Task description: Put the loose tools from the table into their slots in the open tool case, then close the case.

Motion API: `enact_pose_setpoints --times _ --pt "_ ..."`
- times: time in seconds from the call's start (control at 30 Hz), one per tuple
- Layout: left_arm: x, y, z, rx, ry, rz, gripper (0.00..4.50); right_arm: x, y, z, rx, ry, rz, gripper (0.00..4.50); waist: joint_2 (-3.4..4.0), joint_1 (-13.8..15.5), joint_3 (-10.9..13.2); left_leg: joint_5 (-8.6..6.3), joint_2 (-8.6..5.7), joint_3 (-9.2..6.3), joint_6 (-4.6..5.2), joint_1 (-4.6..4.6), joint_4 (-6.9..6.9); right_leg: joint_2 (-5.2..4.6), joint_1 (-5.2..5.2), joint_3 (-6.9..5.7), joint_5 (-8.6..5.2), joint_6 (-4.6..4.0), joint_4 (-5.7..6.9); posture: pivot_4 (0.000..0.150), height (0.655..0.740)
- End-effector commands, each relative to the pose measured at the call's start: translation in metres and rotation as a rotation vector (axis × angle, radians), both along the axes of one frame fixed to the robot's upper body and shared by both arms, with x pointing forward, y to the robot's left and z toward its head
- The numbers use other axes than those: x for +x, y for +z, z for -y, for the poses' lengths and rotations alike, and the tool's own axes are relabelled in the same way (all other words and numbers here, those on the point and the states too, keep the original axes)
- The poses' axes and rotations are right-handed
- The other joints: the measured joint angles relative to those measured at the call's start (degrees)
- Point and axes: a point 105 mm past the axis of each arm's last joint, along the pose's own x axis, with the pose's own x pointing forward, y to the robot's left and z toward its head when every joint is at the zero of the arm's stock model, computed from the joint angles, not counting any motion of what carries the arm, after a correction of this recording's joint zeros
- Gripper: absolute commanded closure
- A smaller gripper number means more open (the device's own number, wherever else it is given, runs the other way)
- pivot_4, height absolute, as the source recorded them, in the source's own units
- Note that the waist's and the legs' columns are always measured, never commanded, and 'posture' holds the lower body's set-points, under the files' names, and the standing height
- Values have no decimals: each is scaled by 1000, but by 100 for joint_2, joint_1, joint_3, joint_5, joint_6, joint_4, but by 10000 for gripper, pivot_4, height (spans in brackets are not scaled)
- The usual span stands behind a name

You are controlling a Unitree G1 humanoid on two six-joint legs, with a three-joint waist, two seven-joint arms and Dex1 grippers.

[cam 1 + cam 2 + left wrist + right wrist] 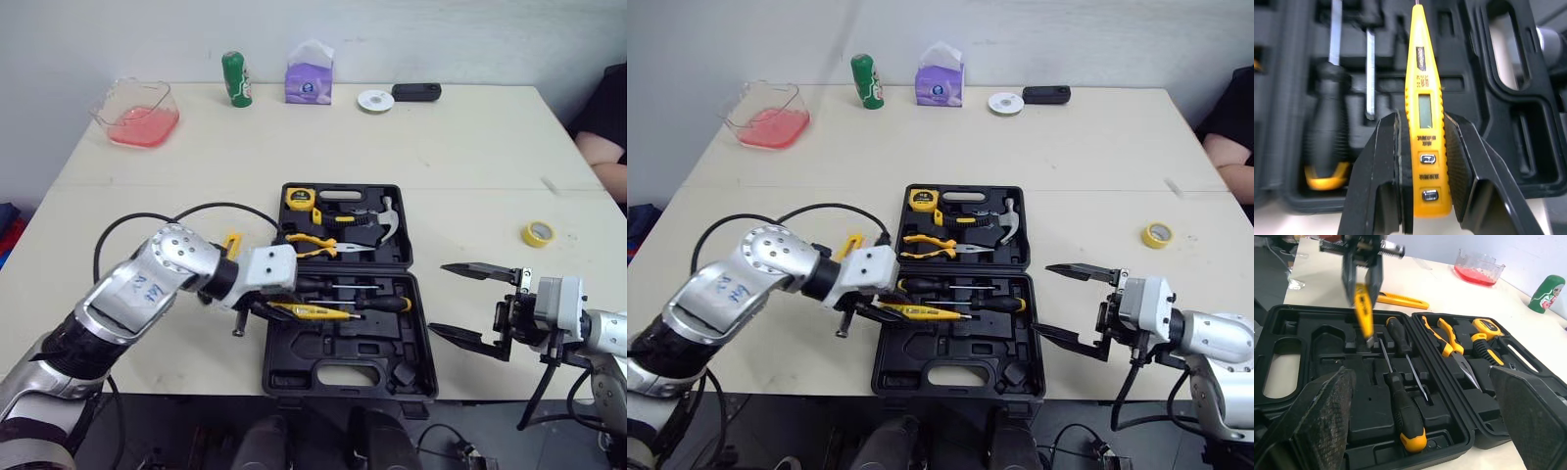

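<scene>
The black tool case [343, 377] lies open at the table's front centre. Its far half holds a tape measure [299, 198], pliers [318, 243] and a hammer [387, 220]. Two screwdrivers [377, 304] lie in the near half. My left gripper [269, 308] is shut on a yellow tester pen [312, 312], holding it over the near half with its tip pointing right; the fingers [1386, 147] clamp the pen's [1422, 98] body. A yellow utility knife [231, 243] lies on the table left of the case. My right gripper [439, 299] hangs open just right of the case, holding nothing.
A yellow tape roll [536, 233] lies at the right. Along the far edge stand a clear container of pink liquid [137, 113], a green can [235, 78], a tissue pack [309, 76], a white disc [375, 100] and a black device [416, 92]. A person's arm [607, 157] rests at the right edge.
</scene>
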Motion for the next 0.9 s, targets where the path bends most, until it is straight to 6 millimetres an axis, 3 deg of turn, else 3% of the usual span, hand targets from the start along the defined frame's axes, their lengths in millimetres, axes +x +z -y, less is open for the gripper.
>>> enact_pose_setpoints --times 0.03,0.3,0.9 --pt "2 1 9 37 -7 49 39365 -5 8 -5 -13 11 37 0 0 2 0 0 0 -1 0 0 2 0 1 0 0 0 1 1500 7400" --pt "12 -4 15 70 63 68 39365 -7 11 -11 -6 17 44 0 -2 4 1 1 -1 -6 1 -3 7 0 1 -1 0 1 3 1500 7400" --pt "9 -16 13 137 32 51 39365 -6 2 -6 -3 8 46 0 -2 3 1 1 -1 -11 1 -5 19 -2 3 -2 0 1 10 1500 7400"
